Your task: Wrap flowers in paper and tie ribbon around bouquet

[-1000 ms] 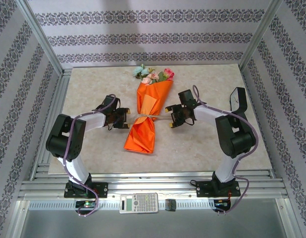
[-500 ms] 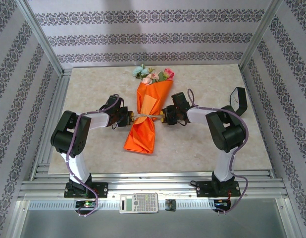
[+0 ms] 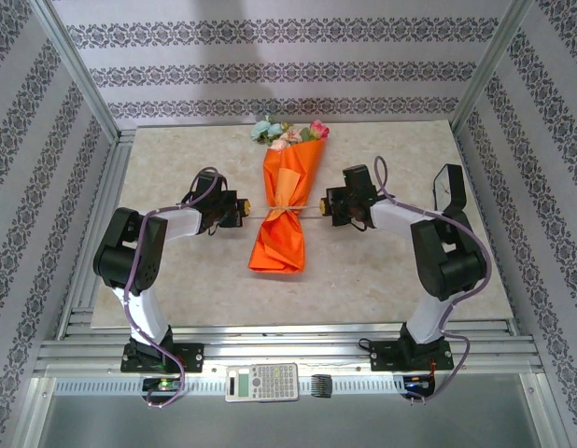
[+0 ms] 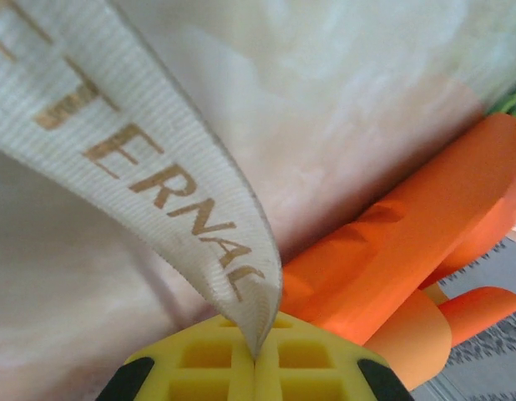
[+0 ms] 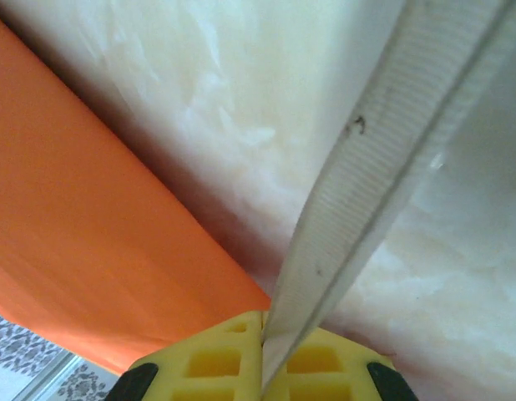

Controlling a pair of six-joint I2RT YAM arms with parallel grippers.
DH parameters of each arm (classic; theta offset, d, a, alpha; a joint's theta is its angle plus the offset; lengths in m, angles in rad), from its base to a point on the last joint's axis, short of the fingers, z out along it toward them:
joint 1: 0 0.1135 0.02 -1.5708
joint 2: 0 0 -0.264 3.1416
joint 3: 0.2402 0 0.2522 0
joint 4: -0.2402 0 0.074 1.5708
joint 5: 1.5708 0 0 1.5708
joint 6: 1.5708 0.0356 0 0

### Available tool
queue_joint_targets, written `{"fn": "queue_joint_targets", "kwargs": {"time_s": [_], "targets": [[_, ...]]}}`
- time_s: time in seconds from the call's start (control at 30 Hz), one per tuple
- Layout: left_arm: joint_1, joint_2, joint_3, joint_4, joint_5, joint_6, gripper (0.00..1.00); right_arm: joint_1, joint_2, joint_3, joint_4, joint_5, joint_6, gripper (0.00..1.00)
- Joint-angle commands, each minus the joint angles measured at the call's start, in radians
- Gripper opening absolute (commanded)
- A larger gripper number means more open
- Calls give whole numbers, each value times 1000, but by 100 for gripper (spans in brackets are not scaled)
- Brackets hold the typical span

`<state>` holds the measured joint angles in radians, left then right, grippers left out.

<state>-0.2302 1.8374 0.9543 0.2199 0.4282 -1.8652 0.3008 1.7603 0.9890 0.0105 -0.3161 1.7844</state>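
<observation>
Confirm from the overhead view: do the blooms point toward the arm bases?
No, the blooms stick out of the bouquet at its far end, away from the arm bases.

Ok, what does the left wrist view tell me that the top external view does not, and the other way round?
Left wrist view: gold letters printed on the ribbon, its end pinched between the yellow pads of the left gripper. Top external view: the whole bouquet on the table, flowers at its far end, and the right gripper holding the other ribbon end, so the ribbon runs straight across the cone's waist. Both: the ribbon, the orange paper, and the left gripper shut on the ribbon.
</observation>
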Motion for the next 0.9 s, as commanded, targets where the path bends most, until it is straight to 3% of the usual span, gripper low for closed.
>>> {"fn": "queue_joint_targets", "kwargs": {"time_s": [0.0, 0.37, 0.7, 0.87], "targets": [[56, -32, -43, 89, -53, 2, 0, -68, -32, -77, 1, 83, -45, 0], [116, -72, -118, 134, -51, -16, 0, -202, -35, -147, 175, 53, -22, 0], [156, -111, -167, 140, -45, -23, 0, -240, -56, -182, 189, 56, -13, 0], [159, -114, -129, 70, -20, 40, 0, -238, -65, -187, 177, 50, -33, 0]]}}
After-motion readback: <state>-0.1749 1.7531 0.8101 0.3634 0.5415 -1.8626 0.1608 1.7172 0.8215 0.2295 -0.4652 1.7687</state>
